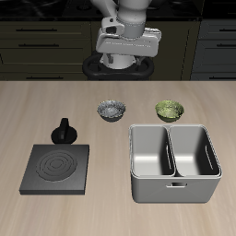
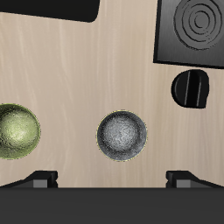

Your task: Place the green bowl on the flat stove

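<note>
Two bowls rest near the table's back: green bowl point(image 1: 169, 111) beside the metal bin point(image 1: 175, 162), well apart from the flat stove point(image 1: 57, 169). Gripper point(image 1: 127, 64) hangs high behind, empty, fingers spread wide; the bowl lies forward and off to one side.

two bowls: one green bowl point(image 1: 169, 111) point(image 2: 17, 131), one grey speckled bowl point(image 1: 112, 111) point(image 2: 122, 134). one flat stove point(image 1: 57, 168) point(image 2: 192, 30). one black stove knob. one two-compartment bin point(image 1: 175, 190).
</note>
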### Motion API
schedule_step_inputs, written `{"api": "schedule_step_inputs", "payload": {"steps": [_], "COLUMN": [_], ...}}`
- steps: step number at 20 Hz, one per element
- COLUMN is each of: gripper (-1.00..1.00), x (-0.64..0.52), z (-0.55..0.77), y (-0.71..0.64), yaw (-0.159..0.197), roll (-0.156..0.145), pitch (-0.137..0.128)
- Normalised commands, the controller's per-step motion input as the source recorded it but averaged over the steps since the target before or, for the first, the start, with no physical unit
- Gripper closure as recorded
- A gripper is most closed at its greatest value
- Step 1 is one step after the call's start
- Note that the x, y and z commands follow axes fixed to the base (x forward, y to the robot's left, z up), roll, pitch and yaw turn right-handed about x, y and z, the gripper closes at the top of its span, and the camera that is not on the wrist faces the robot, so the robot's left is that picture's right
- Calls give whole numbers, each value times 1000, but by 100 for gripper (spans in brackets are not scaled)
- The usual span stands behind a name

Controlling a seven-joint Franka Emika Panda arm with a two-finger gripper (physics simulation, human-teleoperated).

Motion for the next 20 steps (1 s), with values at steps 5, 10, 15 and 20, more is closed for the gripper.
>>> {"api": "schedule_step_inputs", "payload": {"steps": [5, 10, 15, 20], "gripper": [-100, -100, -100, -100], "x": [-24, -70, -31, -16], "z": [-78, -15, 45, 29], "y": [259, 445, 307, 484], "yaw": [32, -2, -16, 25], "roll": [-12, -17, 19, 33], "pitch": [32, 15, -2, -5]}}
